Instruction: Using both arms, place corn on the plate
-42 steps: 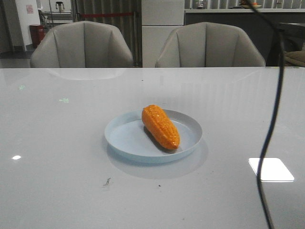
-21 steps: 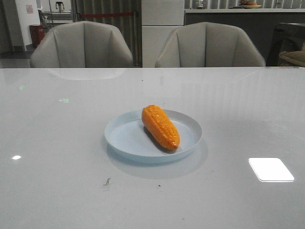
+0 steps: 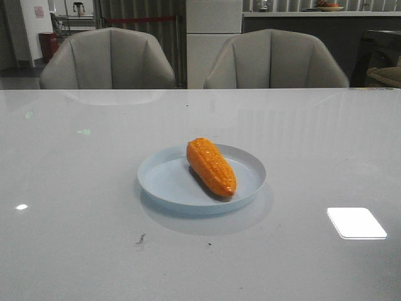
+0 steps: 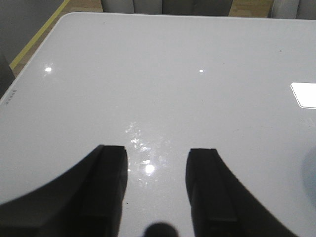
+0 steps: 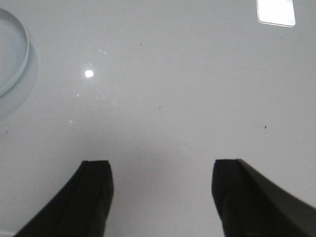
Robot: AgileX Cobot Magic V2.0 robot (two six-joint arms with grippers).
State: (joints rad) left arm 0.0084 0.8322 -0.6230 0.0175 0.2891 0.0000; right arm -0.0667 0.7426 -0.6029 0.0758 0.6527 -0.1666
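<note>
The orange corn [image 3: 212, 166] lies on the pale blue plate [image 3: 163, 182] in the middle of the white table, its tapered end toward the front right. Neither arm shows in the front view. In the left wrist view my left gripper [image 4: 157, 153] is open and empty over bare table, and the plate's edge [image 4: 312, 170] just shows at the side. In the right wrist view my right gripper [image 5: 160, 165] is open and empty over bare table, with the plate's rim [image 5: 19, 59] off to one side. The corn is out of both wrist views.
Two grey chairs [image 3: 109, 59] [image 3: 276, 59] stand behind the table's far edge. A bright light reflection [image 3: 356, 222] lies on the table at the front right. The table's rounded corner [image 4: 69, 15] shows in the left wrist view.
A black cable that hung across the right side of the front view one second ago has gone out of view. The corn and plate have not moved.
</note>
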